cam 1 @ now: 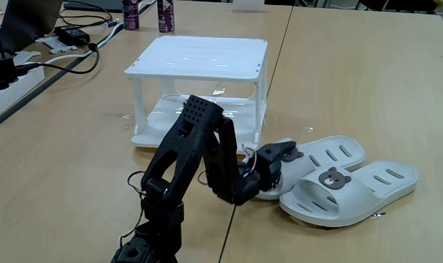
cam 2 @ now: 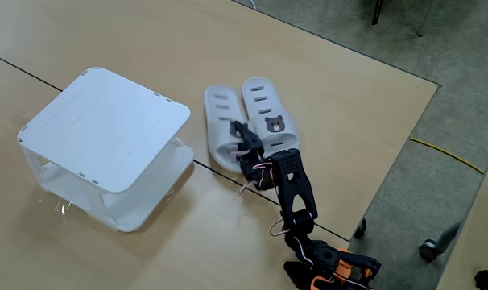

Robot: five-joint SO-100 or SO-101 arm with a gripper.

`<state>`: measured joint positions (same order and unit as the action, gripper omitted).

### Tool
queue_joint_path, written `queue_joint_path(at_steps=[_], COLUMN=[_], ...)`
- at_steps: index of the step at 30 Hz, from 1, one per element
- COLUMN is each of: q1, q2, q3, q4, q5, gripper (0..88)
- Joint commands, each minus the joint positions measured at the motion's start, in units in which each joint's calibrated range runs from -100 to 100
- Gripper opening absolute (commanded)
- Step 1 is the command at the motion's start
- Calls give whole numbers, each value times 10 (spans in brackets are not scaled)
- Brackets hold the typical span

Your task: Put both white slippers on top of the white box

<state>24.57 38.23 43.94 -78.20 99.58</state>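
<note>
As the arm bends low, hand (cam 1: 280, 155) on white slipper (cam 2: 221, 129)

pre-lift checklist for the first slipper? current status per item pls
1. Box top free: ok. The white box has a bare flat top in both fixed views.
2. Both slippers on the table: ok. The near slipper and the far slipper lie side by side.
3. Gripper at the far slipper: ok, it sits over that slipper's strap.
4. Jaws closed on the strap: cannot tell, the arm hides the fingertips.
5. Near slipper apart from the gripper: ok, its bear badge is uncovered.
6. Slippers not overlapping: cannot tell, their edges meet.
</note>
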Motion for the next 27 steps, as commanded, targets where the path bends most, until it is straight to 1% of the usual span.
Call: queue_joint_path(at_steps=[1,5,10,14,16,21,27], q1=[15,23,23,22,18,-19,-100], q2=[-229,-347,-490,-560,-575,-570,-565], q3=[-31,-38,-51,-108,-146,-240,-255], q4=[123,258,391,490,510,512,529], q5=[4,4,4,4,4,4,4], gripper=[8,8,8,8,8,8,8])
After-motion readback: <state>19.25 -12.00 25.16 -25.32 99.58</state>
